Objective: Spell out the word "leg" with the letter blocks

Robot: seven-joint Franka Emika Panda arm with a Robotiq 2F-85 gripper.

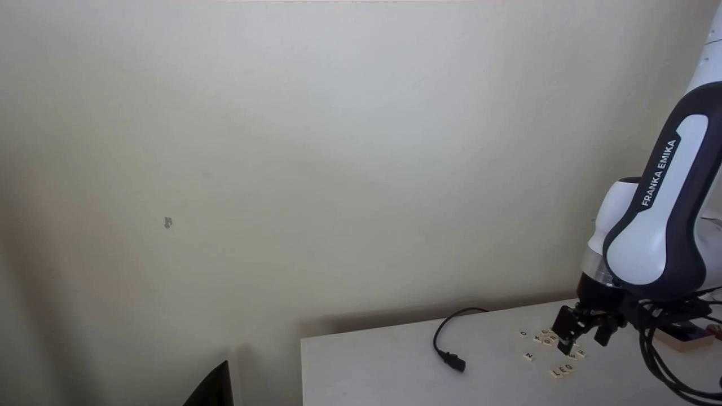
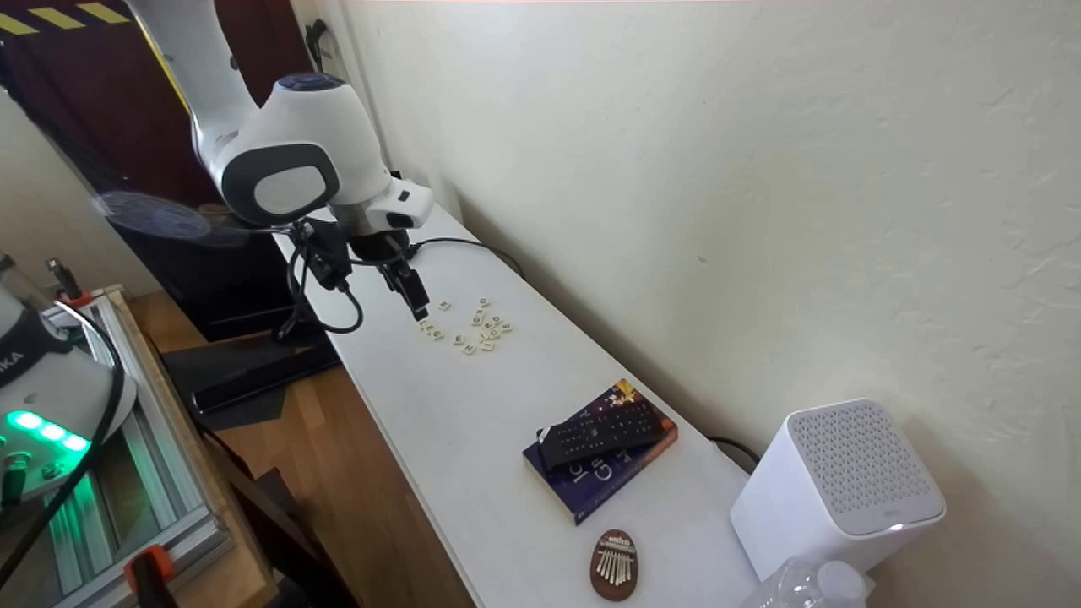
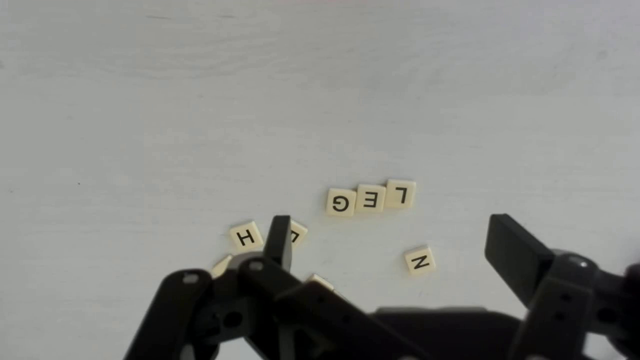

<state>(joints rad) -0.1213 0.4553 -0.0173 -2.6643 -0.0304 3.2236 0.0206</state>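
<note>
Nearest hangs the gripper (image 3: 391,227), its fingers spread well apart above the table (image 3: 150,125). Blocks L (image 3: 401,194), E (image 3: 370,198) and G (image 3: 341,202) sit side by side there in a slightly stepped row, spelling LEG, with N (image 3: 420,260) and H (image 3: 245,236) loose nearby. Farther along I see a book (image 2: 584,491) with a remote (image 2: 601,435) on top.

- In an exterior view, the wall (image 1: 350,169) dims toward lower left.
- A soft shadow (image 1: 383,318) lines it behind the surface (image 1: 383,369).
- Green lights (image 2: 52,431) glare in an exterior view.
- In the wrist view, my claw (image 3: 392,237) looks dark against muted, fairly even light.
</note>
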